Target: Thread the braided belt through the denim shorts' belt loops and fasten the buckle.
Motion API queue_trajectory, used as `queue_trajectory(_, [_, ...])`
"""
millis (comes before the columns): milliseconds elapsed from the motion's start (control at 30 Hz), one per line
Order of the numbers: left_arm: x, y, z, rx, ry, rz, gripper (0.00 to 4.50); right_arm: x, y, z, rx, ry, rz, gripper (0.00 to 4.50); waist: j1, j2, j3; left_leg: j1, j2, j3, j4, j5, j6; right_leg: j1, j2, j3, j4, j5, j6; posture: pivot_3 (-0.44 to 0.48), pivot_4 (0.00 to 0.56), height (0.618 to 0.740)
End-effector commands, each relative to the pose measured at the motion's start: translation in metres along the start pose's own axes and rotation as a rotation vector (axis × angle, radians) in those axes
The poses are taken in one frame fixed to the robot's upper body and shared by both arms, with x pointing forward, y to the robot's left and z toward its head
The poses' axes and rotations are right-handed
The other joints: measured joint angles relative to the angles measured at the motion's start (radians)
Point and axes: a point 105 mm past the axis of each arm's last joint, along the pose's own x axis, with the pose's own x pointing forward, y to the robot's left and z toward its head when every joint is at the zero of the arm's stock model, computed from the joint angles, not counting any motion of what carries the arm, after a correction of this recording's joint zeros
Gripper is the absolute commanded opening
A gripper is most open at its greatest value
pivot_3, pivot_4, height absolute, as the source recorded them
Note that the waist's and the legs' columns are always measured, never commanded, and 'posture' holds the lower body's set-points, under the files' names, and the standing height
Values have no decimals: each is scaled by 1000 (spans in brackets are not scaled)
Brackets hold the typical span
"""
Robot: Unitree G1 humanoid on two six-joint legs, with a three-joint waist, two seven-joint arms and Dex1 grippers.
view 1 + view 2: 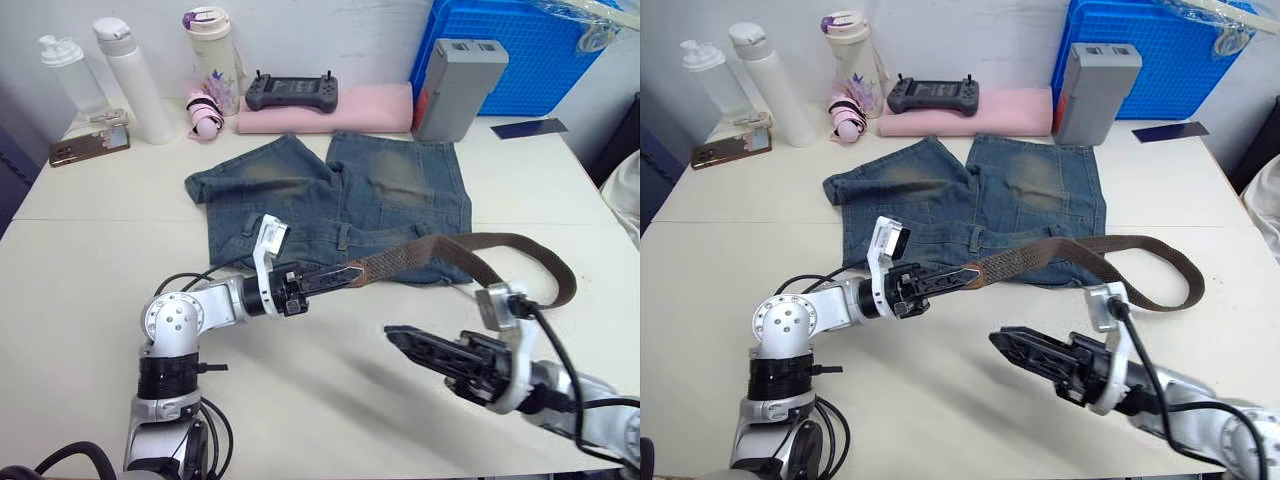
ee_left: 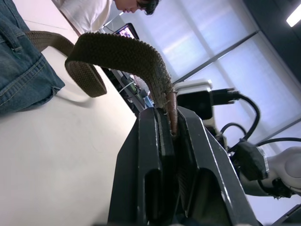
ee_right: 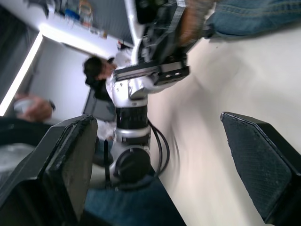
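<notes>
The denim shorts (image 1: pixel 330 195) lie flat in the middle of the table, waistband toward me, with belt loops (image 1: pixel 343 237) showing along it. My left gripper (image 1: pixel 332 277) is shut on the leather-tipped end of the braided belt (image 1: pixel 430 250), just in front of the waistband. In the left wrist view the strap (image 2: pixel 127 54) rises from between the fingers. From there the belt runs right along the waist edge and curls back in a loop (image 1: pixel 562 280) on the table. The buckle is hidden. My right gripper (image 1: pixel 415 347) hovers open over bare table, in front of the belt, holding nothing.
Along the back stand three bottles (image 1: pixel 130 80), a phone (image 1: pixel 88 146), a pink rolled cloth (image 1: pixel 205 112), a controller (image 1: pixel 291 93) on a pink pad (image 1: pixel 330 118), a grey box (image 1: pixel 457 88) and a blue crate (image 1: pixel 520 55). A person's sleeve (image 1: pixel 625 195) shows at the right edge.
</notes>
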Motion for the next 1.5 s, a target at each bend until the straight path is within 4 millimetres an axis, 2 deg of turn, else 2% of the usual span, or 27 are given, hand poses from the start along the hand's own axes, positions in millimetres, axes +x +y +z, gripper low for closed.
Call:
queue_trajectory(33, [1, -13, 2, 21, 3, -49, 0, 6, -4, 32, 60, -246, 20, 4474, -1, 0, 0, 0, 0, 0, 0, 0, 0, 0, 0, 0, 0, 0, 0, 0, 150, 740])
queue_trajectory(167, [-1, -10, 1, 11, -5, -27, 0, 9, -5, 63, 71, -423, 30, 4474, -3, 1, 0, 0, 0, 0, 0, 0, 0, -1, 1, 1, 0, 0, 0, 0, 150, 740])
queue_trajectory(267, [-2, -11, 5, 2, -33, -31, 0, 8, -8, 76, 89, -500, 20, 4474, -2, 1, 0, 0, 0, 0, 0, 0, 0, -1, 1, 1, 0, 0, 0, 0, 150, 740])
queue_trajectory(467, [-4, -8, 9, -2, -47, -5, 0, 6, -8, 75, 103, -519, 15, 4474, -1, 1, 0, 0, 0, 0, -1, 0, 0, -1, 1, 1, 0, 0, 0, 0, 150, 740])
queue_trajectory(567, [-4, -8, 9, -1, -44, -5, 0, 5, -9, 75, 103, -522, 7, 3667, -2, 1, 0, 0, 0, 0, -2, 0, 0, -1, 1, 1, 0, 0, 0, 0, 150, 740])
queue_trajectory(800, [-3, -9, 4, 0, -20, -4, 0, 8, -5, 76, 99, -527, 14, 100, -2, 1, 0, 0, 0, 0, -1, 0, 0, -2, 1, 1, 0, 0, 0, 0, 150, 740])
queue_trajectory(967, [-3, -6, 2, 4, -6, 18, 0, 5, -3, 80, 107, -567, 35, 43, -2, 1, 0, 0, 0, 0, -2, 0, 0, -2, 1, 1, 0, 0, 0, 0, 150, 740])
queue_trajectory(1033, [-2, -2, 1, 39, 4, 54, 901, 3, -5, 82, 109, -586, 28, 0, -2, 1, 0, 0, 0, 0, -2, 0, 0, -2, 1, 1, 0, 0, 0, 0, 150, 740])
queue_trajectory(1100, [1, -5, 1, 63, 8, 41, 1582, -1, -5, 85, 108, -618, 32, 0, -2, 1, 0, 0, 0, 0, -2, 0, 0, -2, 1, 2, 0, 0, 0, 0, 150, 740])
queue_trajectory(1167, [4, -3, 4, 146, 25, 77, 2456, -7, -9, 88, 106, -651, 16, 0, -2, 1, 0, 0, 0, 0, -2, 0, 0, -2, 1, 1, 0, 0, 0, 0, 150, 740])
queue_trajectory(1233, [3, 7, 4, 322, 85, 152, 3359, -17, -14, 91, 112, -692, -10, 0, -2, 2, 0, 0, 0, 0, -2, 0, 0, -2, 1, 1, -1, 0, 0, 0, 150, 740])
queue_trajectory(1300, [1, 25, 7, 585, 171, 256, 4266, -30, -20, 94, 115, -740, -40, 0, -1, 3, 0, 0, -1, 1, -3, 0, 0, -2, 2, 1, -1, 0, 0, 0, 150, 740])
queue_trajectory(1333, [0, 31, 9, 682, 201, 285, 4457, -35, -22, 96, 116, -757, -50, 0, 0, 4, 0, 0, -1, 2, -3, 0, 0, -2, 2, 1, -1, 0, 0, 0, 150, 740])
queue_trajectory(1433, [-9, 63, 27, 1158, 351, 429, 4457, -56, -28, 100, 112, -819, -88, 0, 7, 4, 0, 0, -1, 11, -4, 0, 0, -2, 2, 2, -2, 0, 0, 0, 150, 740])
queue_trajectory(1500, [-13, 75, 33, 1357, 433, 454, 4457, -64, -30, 101, 109, -839, -99, 0, 11, 5, 0, 0, -1, 13, -5, 0, -1, -2, 2, 2, -3, 0, 0, 0, 150, 740])
